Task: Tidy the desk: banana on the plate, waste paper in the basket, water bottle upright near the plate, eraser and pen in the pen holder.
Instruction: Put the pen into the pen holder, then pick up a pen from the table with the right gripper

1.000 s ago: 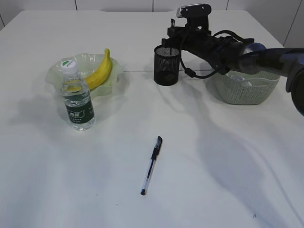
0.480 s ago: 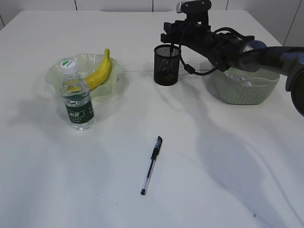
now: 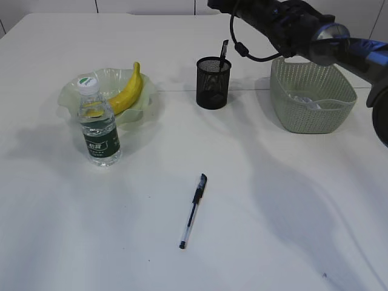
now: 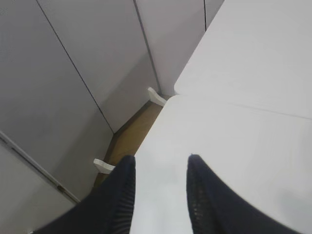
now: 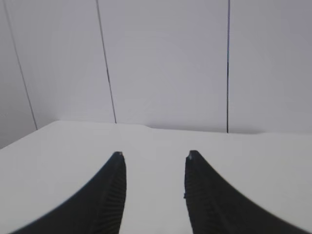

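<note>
The banana [image 3: 128,90] lies in the pale green plate [image 3: 68,96] at the left. The water bottle [image 3: 99,126] stands upright just in front of the plate. A pen [image 3: 224,48] leans inside the black mesh pen holder [image 3: 213,85]. A second pen [image 3: 194,209] lies flat on the desk [image 3: 273,230] near the middle. White waste paper [image 3: 305,100] shows inside the basket [image 3: 312,112]. The eraser is out of view. My right arm [image 3: 291,21] reaches over the basket, its gripper past the top edge. My right gripper [image 5: 153,154] and left gripper [image 4: 161,158] are open and hold nothing.
The left wrist view looks past the desk's corner [image 4: 175,95] to grey wall panels and the floor. The right wrist view shows the far tabletop and the wall behind it.
My right arm has lifted up and away from the pen holder, and its gripper has left the top of the exterior view. A pen now stands in the holder.
</note>
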